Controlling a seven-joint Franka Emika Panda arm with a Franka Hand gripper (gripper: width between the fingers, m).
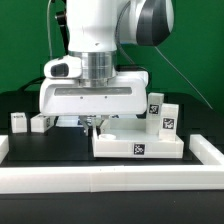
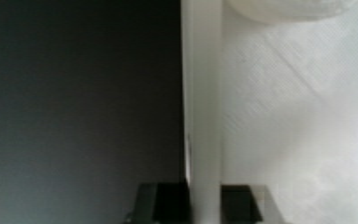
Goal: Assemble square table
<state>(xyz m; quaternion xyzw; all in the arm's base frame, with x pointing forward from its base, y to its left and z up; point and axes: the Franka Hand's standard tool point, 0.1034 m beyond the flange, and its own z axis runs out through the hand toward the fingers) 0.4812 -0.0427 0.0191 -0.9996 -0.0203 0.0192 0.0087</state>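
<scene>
Exterior view: the square top [image 1: 115, 150] lies flat on the black table [image 1: 50, 145], a little toward 4 o'clock from the middle of the scene, with one tag [image 1: 138, 150] on its front wall. The gripper [image 1: 95, 126] reaches straight down to the middle of the top's left wall.

From the wrist view, the square top [image 2: 291, 110] fills one side as a pale surface, and its raised rim [image 2: 201, 100] runs as a bright strip straight between the two dark fingertips [image 2: 162, 202]. The gripper [image 2: 202, 200] is nearly closed: its pads sit against either side of the rim with no gap showing, so it grips the square top by that rim. A rounded white shape [image 2: 282, 8] on the top's surface is too blurred to name.

Back in the exterior view, two leg blocks stand in the top at its right-hand corners, one [image 1: 168, 122] in front and one [image 1: 156, 103] at the back. Two more leg blocks [image 1: 18, 122] [image 1: 40, 122] sit side by side at 9 o'clock, well apart from the top. The white rail [image 1: 110, 178] borders the table at 6 o'clock, just beside the top's front wall.
</scene>
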